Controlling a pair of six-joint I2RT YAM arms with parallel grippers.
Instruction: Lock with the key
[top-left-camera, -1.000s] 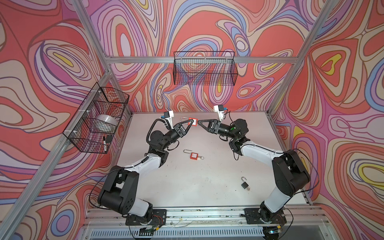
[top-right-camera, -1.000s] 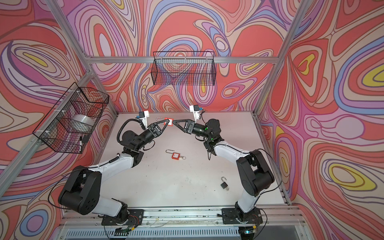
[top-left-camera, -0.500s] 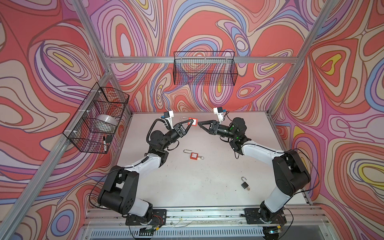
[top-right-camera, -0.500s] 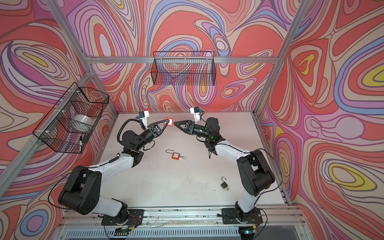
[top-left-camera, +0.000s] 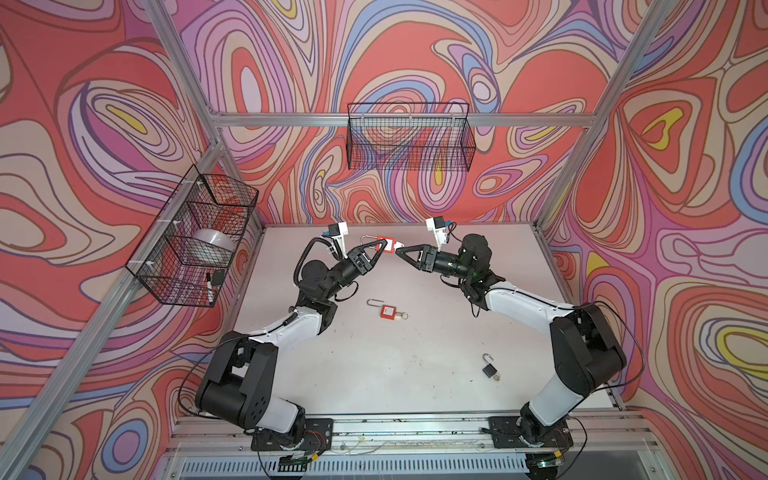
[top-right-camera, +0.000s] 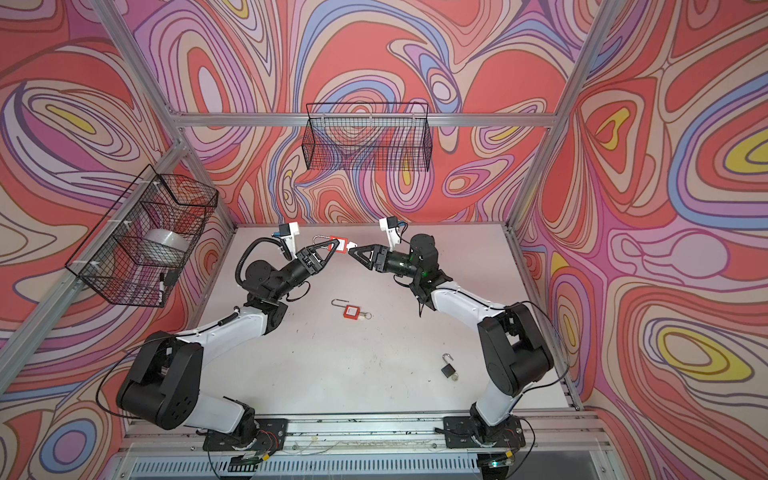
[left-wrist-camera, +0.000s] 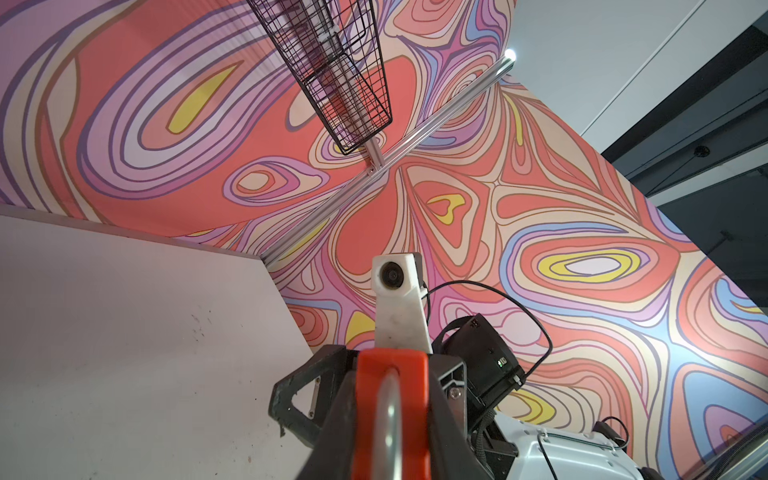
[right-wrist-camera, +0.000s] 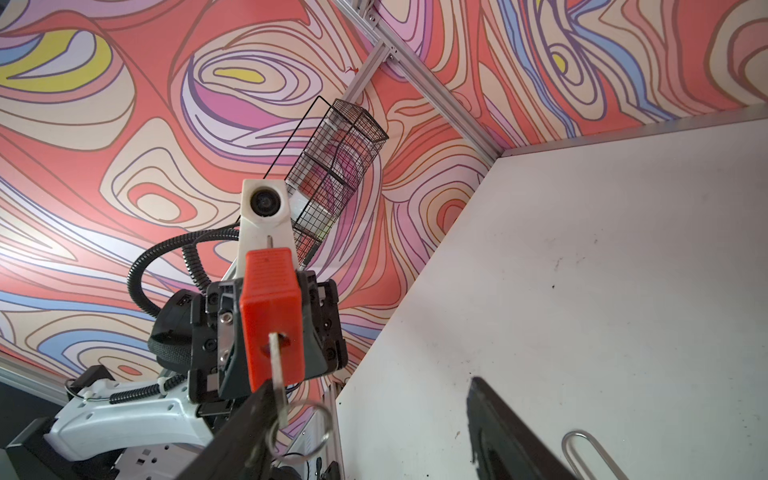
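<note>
Nearest me, toward the front right corner of the tabletop (top-left-camera: 415, 386), a small black padlock (top-left-camera: 491, 371) lies with its shackle sprung open. At mid-tabletop lies a spare red padlock (top-left-camera: 387, 311) with a ring at its base. Farther on, above the back edge, my left pincer (top-left-camera: 377, 250) is clamped tight on the red padlock (top-left-camera: 385, 245), holding it clear of the surface. The key (right-wrist-camera: 277, 365) sits in its keyway with the ring dangling. My right pincer (top-left-camera: 399, 251) stands wide, one finger just beside the key and nothing gripped. I judge the lock body light and stiff, but its plastic is smooth and may twist in the grip. The key is thin hard metal, so I'd pinch its flat head squarely, close to the body.
</note>
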